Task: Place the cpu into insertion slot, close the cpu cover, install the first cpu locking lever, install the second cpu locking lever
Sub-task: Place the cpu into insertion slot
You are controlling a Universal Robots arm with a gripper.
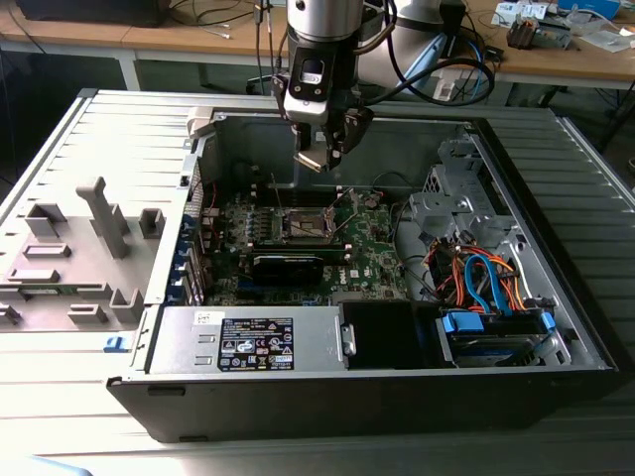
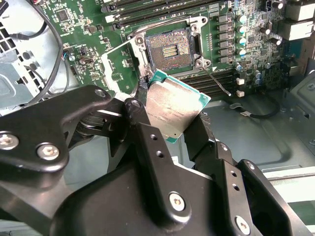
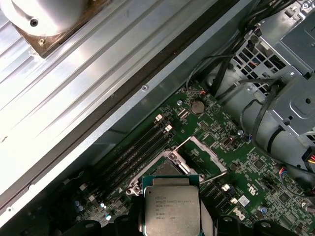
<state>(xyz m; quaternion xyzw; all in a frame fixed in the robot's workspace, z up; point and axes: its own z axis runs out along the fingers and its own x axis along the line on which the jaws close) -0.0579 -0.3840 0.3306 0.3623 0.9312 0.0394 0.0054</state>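
Black two-finger gripper (image 1: 319,154) hangs over the open grey-and-black desktop case (image 1: 397,397). Its jaws are closed onto opposite edges of the small flat square cpu w/ pale silvery-grey face and green rim (image 2: 174,105), so the gap btwn them equals the chip's width and nothing else is in hold. Key relation: in the exterior view the small square insertion slot w/ dark centre and silver metal rim (image 1: 308,226) sits at approx. 6 o'clock from the gripper, on the green circuit board (image 1: 372,253), w/ clear air btwn chip and slot, i.e. apart, not touching. In the second wrist view the slot (image 2: 170,46) is bare, pin field showing, and a thin wire locking lever (image 2: 216,81) juts out from one slot corner, unlatched by the look of it. In the first wrist view the thin square silver metal cpu cover w/ cut-out middle (image 3: 207,154) stands swung open just beside the slot. There the cpu (image 3: 172,209) has sides that look turned vs. the slot's rim, and the chip seems tilted, not flat to the board. Judgement: placement step in hand, chip not seated; cover and both levers not yet done.
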